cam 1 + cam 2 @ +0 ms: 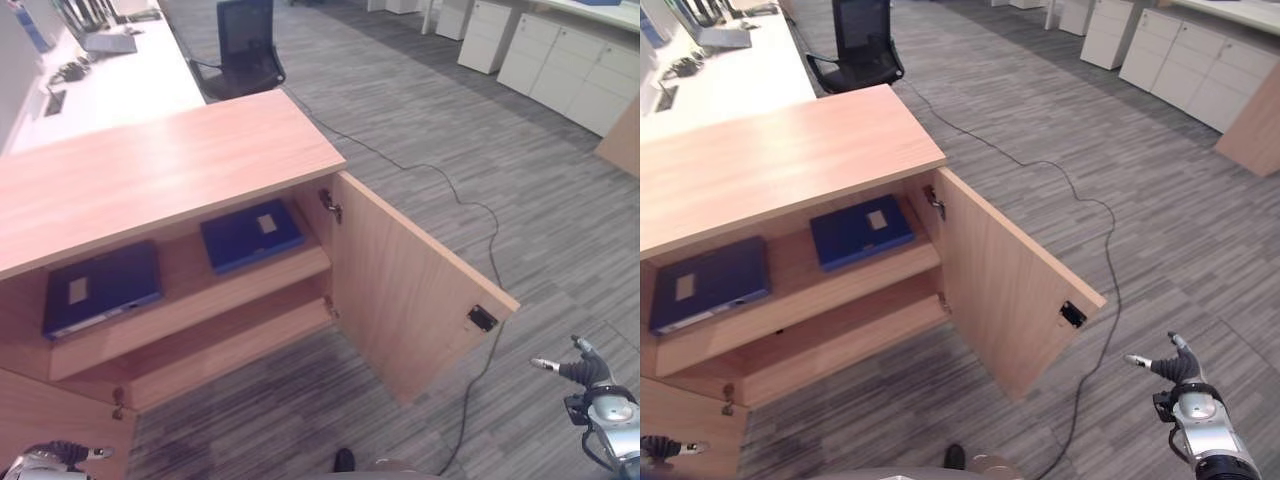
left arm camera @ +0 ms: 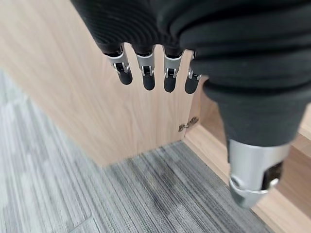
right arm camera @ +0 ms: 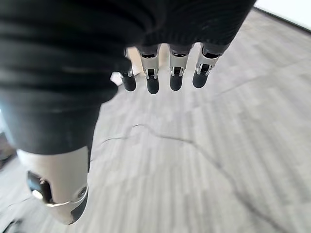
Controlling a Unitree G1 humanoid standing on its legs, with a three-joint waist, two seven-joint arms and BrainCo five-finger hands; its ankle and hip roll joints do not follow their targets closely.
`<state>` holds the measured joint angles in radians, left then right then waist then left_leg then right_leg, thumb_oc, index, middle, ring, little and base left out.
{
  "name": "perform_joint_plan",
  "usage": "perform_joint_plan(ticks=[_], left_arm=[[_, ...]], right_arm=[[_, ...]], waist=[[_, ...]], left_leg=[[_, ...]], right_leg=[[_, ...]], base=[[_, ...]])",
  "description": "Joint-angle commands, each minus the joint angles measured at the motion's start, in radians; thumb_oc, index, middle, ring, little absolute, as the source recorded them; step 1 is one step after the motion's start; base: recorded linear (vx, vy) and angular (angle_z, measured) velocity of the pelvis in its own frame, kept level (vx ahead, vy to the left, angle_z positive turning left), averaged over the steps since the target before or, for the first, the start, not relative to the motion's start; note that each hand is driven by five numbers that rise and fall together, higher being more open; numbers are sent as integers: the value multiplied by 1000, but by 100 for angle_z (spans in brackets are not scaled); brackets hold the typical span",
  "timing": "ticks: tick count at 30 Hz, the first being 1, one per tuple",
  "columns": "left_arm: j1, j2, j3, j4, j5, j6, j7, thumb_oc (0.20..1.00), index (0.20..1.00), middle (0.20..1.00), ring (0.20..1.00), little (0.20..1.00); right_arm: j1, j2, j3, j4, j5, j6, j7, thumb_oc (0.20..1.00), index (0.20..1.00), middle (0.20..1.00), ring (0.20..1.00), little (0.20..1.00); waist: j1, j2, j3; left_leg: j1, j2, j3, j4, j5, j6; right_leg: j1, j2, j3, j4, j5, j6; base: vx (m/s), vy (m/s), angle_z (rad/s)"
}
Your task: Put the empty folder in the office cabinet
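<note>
Blue folders [image 1: 252, 233] [image 1: 101, 288] are lying flat on the cabinet's [image 1: 170, 160] upper shelf; your left hand [image 2: 155, 73] and right hand [image 1: 585, 372] are hanging released, empty, left nearer.

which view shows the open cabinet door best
The left eye view: the whole cabinet door shows swung wide, with its hinge and edge latch. The right eye view shows nearly the same. The left wrist view, past the open left hand, shows a wood panel and hinge, but which door is unclear. The right wrist view shows carpet past the open right hand.
</note>
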<state>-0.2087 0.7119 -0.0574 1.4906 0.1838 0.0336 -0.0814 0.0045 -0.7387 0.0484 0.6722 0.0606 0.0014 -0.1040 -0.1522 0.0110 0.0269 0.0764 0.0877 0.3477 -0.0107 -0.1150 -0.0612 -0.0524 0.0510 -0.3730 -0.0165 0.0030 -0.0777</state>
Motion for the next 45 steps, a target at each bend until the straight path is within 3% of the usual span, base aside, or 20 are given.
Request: perform_joint_plan(ticks=[1, 15, 18, 20, 22, 23, 26, 29, 30, 32, 40, 45], left_arm=[[40, 11, 8, 45, 25, 5, 21, 1000, 1000, 1000, 1000, 1000], [48, 75, 31, 74, 110, -1, -19, 1000, 1000, 1000, 1000, 1000], [117, 43, 70, 6, 72, 8, -5, 1000, 1000, 1000, 1000, 1000], [122, 38, 67, 8, 73, 5, -10, 1000, 1000, 1000, 1000, 1000], [135, 35, 59, 4, 79, -3, -22, 1000, 1000, 1000, 1000, 1000], [138, 26, 45, -6, 83, -10, -24, 1000, 1000, 1000, 1000, 1000], [143, 3, 38, -8, 81, -12, -16, 1000, 1000, 1000, 1000, 1000], [152, -26, 24, -11, 79, -18, -9, 1000, 1000, 1000, 1000, 1000], [161, -45, 14, -15, 78, -22, -6, 1000, 1000, 1000, 1000, 1000], [168, -56, 6, -22, 76, -25, -1, 1000, 1000, 1000, 1000, 1000], [203, -114, 6, -43, 54, -35, 22, 1000, 1000, 1000, 1000, 1000], [221, -124, 9, -50, 68, -43, 18, 1000, 1000, 1000, 1000, 1000]], right_arm=[[-56, 24, -11, -27, -29, -52, 3, 1000, 1000, 1000, 1000, 1000], [-91, -69, 197, -406, 93, -103, 243, 1000, 1000, 1000, 1000, 1000], [-106, -96, 251, -562, 260, -99, 364, 1000, 1000, 1000, 1000, 1000], [-104, -97, 267, -591, 285, -108, 377, 1000, 1000, 1000, 1000, 1000], [-129, -85, 321, -636, 330, -115, 415, 1000, 1000, 1000, 1000, 1000], [-186, -24, 401, -690, 409, -123, 446, 1000, 1000, 1000, 1000, 1000], [-238, 92, 483, -716, 533, -116, 466, 1000, 1000, 1000, 1000, 1000], [-279, 232, 575, -717, 688, -89, 490, 1000, 1000, 1000, 1000, 1000], [-298, 313, 642, -722, 780, -51, 509, 1000, 1000, 1000, 1000, 1000], [-327, 371, 705, -721, 845, -30, 523, 1000, 1000, 1000, 1000, 1000], [-383, 470, 795, -674, 872, -34, 529, 1000, 1000, 1000, 1000, 1000], [-380, 446, 818, -669, 824, -28, 534, 1000, 1000, 1000, 1000, 1000]], waist=[[24, -32, -36], [50, -20, -59], [76, -35, -57], [77, -29, -60], [84, -37, -59], [96, -38, -61], [109, -40, -61], [127, -42, -60], [140, -44, -57], [156, -47, -54], [228, -56, -43], [272, -55, -42]], left_leg=[[14, -21, -41, -34, 3, 16], [39, -37, -44, -74, 29, 24], [22, -42, -39, -70, 52, 30], [30, -37, -49, -72, 35, 25], [13, -45, -43, -70, 55, 29], [3, -49, -49, -72, 60, 30], [-4, -53, -57, -73, 64, 32], [-10, -57, -63, -72, 69, 34], [-15, -60, -69, -72, 72, 34], [-21, -63, -79, -71, 76, 34], [-54, -81, -142, -61, 90, 33], [-67, -97, -186, -54, 93, 36]], right_leg=[[23, -82, 91, -71, 9, 201], [31, -98, 96, -71, 5, 205], [19, -112, 82, -71, 19, 197], [26, -107, 86, -71, 7, 205], [12, -120, 69, -71, 26, 200], [4, -126, 62, -71, 31, 201], [0, -132, 56, -71, 35, 201], [-2, -138, 52, -71, 40, 199], [-3, -143, 44, -71, 44, 198], [-4, -148, 35, -71, 46, 198], [2, -175, -23, -71, 55, 200], [18, -200, -72, -71, 59, 205]], base=[[-32, 68, -9], [-38, 37, -1], [-60, 26, -8], [43, 27, -4], [-118, 30, 2], [-131, 41, 1], [-29, 25, -2], [-31, 34, 5], [-41, 48, 14], [-42, 50, 22], [-33, 37, 41], [-9, 43, 34]])
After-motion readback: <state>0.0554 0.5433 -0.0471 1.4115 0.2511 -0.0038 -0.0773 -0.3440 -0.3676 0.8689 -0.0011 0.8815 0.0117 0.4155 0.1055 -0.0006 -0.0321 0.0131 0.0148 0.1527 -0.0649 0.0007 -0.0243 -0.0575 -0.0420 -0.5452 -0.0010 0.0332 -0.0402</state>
